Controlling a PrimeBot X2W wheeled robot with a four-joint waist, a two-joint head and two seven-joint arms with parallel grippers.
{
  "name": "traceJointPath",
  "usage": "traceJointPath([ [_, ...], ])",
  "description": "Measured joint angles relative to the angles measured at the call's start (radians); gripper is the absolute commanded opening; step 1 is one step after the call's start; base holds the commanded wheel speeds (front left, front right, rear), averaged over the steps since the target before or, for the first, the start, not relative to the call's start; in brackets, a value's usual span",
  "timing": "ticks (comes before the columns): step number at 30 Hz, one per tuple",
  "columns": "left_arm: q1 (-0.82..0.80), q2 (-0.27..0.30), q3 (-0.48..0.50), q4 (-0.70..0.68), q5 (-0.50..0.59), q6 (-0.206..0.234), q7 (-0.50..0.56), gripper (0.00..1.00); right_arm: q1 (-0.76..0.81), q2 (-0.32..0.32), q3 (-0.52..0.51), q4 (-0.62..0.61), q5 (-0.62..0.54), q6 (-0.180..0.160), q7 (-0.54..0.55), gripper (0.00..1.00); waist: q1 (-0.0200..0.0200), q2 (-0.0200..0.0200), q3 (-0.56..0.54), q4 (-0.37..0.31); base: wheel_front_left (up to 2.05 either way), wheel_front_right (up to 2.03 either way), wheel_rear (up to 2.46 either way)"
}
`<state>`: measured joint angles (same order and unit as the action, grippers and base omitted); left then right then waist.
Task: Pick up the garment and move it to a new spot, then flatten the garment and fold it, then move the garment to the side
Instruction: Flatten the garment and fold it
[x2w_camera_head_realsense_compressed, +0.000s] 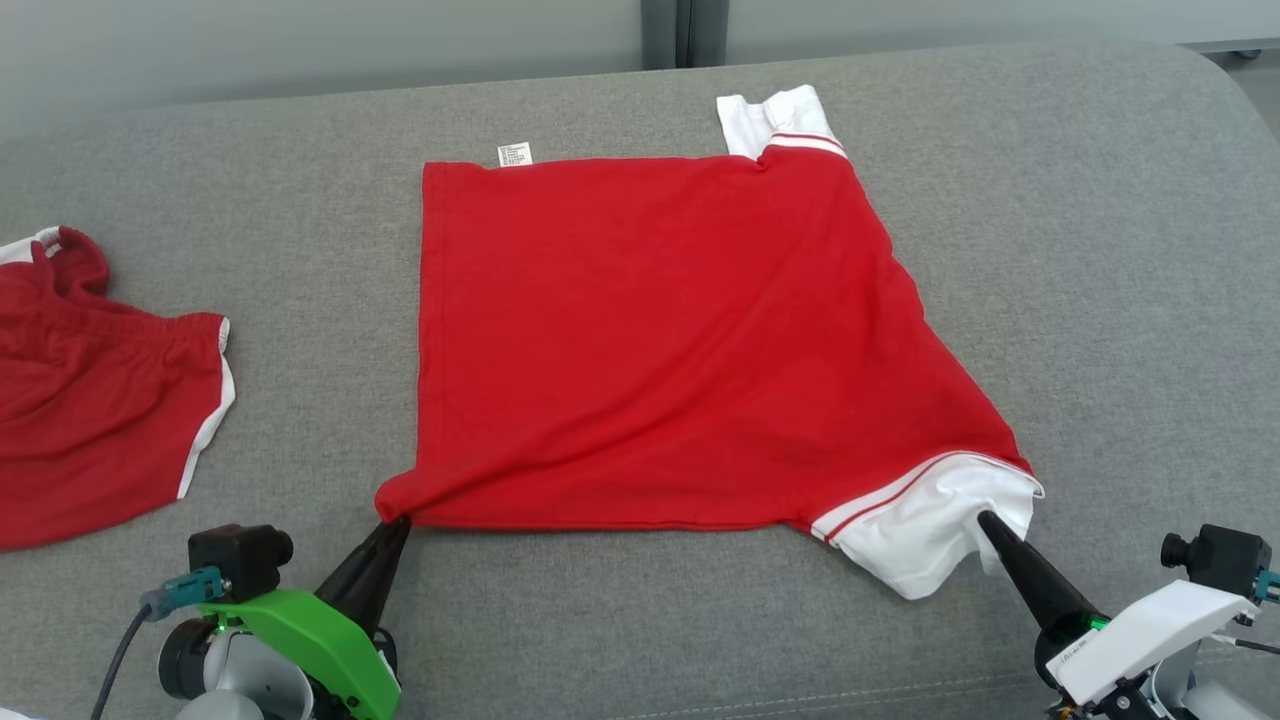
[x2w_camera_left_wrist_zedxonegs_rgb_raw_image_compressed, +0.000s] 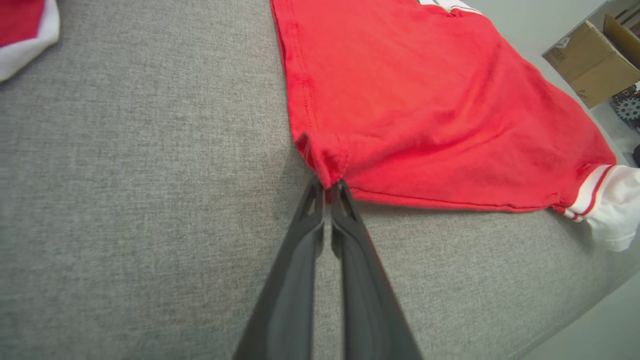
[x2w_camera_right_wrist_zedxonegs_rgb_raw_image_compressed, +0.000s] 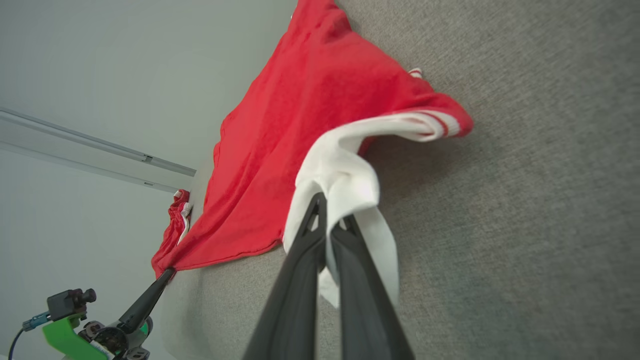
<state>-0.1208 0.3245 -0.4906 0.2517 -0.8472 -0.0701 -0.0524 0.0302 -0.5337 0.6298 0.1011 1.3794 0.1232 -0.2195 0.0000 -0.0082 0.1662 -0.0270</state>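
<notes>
The garment is a red shirt with white sleeves, lying spread out and mostly flat on the grey couch surface. My left gripper is shut on its near left corner, where the red cloth bunches. The left wrist view has that pinched corner right at my left gripper. My right gripper is shut on the white sleeve at the near right. In the right wrist view the sleeve drapes over my right gripper, and my left gripper holds the near left corner.
Red shorts with white trim lie at the left on the grey couch. A white label sticks out at the shirt's far edge. A cardboard box stands beyond the couch.
</notes>
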Motion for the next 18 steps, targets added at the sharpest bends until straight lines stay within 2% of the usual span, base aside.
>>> traceJointPath([
  [8,0.012,0.006,-0.035,0.025,0.016,0.003,0.030,0.00,0.009,-0.020,0.023,-0.006,0.022,0.000,0.002,0.00,0.0000,0.0000,-0.004,0.000,0.00,0.00,0.00],
  [18,0.019,-0.005,0.000,-0.007,-0.006,0.003,0.007,0.00,0.021,-0.030,0.018,-0.047,0.061,0.000,0.003,0.00,0.0000,0.0000,-0.007,-0.002,0.00,0.00,0.00],
])
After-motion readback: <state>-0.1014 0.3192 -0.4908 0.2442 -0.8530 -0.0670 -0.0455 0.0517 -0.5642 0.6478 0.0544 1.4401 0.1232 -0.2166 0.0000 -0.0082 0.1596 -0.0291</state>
